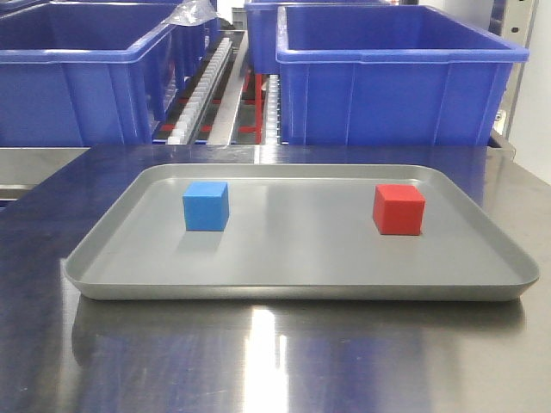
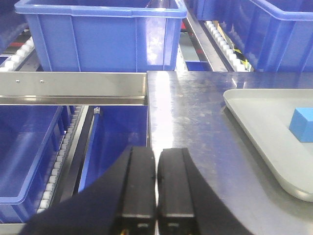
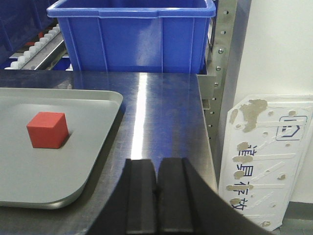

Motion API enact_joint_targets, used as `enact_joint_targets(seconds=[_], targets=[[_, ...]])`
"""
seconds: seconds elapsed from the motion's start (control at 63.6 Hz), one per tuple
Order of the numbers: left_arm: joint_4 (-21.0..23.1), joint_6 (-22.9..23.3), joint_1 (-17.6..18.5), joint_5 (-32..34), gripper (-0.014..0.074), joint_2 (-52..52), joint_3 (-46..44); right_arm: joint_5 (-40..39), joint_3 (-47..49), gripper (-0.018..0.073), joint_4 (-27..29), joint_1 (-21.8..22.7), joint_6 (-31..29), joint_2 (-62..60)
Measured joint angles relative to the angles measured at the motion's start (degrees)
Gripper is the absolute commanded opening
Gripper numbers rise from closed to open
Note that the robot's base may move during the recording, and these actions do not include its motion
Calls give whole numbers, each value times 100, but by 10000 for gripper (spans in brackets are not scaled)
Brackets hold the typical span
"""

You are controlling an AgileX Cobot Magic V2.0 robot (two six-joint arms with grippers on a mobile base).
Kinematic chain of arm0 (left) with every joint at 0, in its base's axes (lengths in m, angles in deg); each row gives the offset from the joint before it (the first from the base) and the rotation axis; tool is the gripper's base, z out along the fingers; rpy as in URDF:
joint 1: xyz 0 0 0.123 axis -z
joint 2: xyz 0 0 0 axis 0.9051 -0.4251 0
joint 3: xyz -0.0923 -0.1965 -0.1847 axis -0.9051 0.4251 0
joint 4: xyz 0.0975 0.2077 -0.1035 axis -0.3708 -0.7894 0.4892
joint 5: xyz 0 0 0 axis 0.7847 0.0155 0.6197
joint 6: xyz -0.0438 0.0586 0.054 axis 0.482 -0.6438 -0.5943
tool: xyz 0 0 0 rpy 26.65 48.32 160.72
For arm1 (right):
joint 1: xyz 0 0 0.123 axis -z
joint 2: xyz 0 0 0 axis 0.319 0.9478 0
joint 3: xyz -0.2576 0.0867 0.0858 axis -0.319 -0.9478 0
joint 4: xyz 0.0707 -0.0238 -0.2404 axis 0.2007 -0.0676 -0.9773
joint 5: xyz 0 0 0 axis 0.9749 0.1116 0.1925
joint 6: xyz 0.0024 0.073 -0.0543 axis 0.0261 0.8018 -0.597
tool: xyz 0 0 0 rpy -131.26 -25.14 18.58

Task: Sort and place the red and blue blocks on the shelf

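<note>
Both grippers are pinched shut with nothing in them: the left gripper [image 2: 156, 155] has its two black fingers [image 2: 139, 181] pressed flat together over the left edge of the steel table [image 1: 275, 361], and the right gripper [image 3: 156, 165] is closed the same way over the table's right side, just off the corner of the tray [image 1: 301, 254]. Neither one touches a block. By the wall on the right leans a white board [image 3: 266, 156] with blue writing and a small house-shaped sign, but it is scratched and patchy and I cannot read it. The blue block [image 1: 206, 206] sits on the left part of the grey tray and the red block [image 1: 399, 209] on the right part, well apart, both flat and upright. They are small plain cubes of the same size, with dull faces and sharp edges. Behind the table is the shelf [image 2: 73, 88], with a steel front rail with little screws and white rollers [image 1: 202, 86], and big blue bins [image 1: 396, 77] sit on it
</note>
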Motion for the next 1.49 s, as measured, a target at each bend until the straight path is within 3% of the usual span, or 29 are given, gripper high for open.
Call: enact_joint_targets(seconds=[1.493], targets=[[0, 0, 0, 0, 125, 0, 0, -43, 0, 57, -189, 0, 0, 0]])
